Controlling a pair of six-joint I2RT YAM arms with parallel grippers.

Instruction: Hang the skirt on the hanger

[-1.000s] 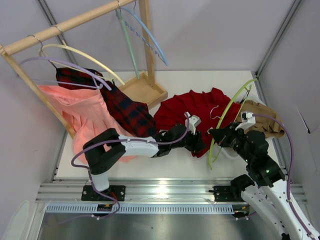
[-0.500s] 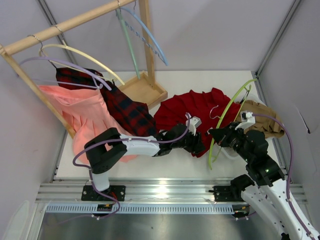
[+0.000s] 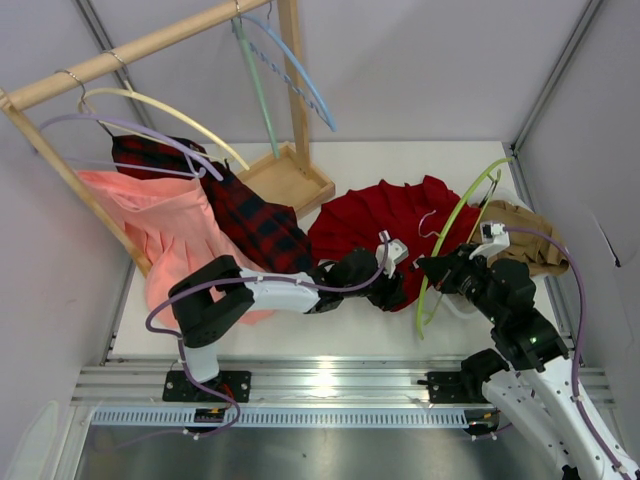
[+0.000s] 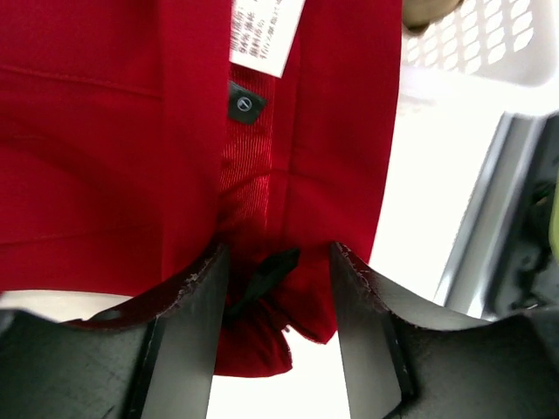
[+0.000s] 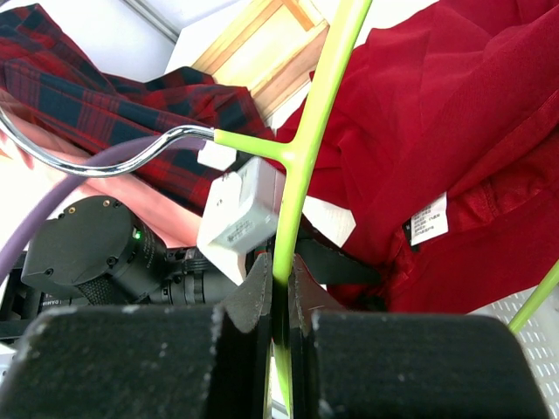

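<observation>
On one skirt [image 3: 385, 215], left end effector [image 4: 275, 279] is open around fabric; right end effector [image 5: 278, 292] clamps one hanger [image 5: 306, 148].

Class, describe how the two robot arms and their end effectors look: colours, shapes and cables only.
Both arms mix black joints with white link covers. A lilac cable loops along each. A small white box sits near each wrist. The left end effector has two broad, dark, curved fingers with scuffed edges. The right end effector has flat, matte black fingers.
</observation>
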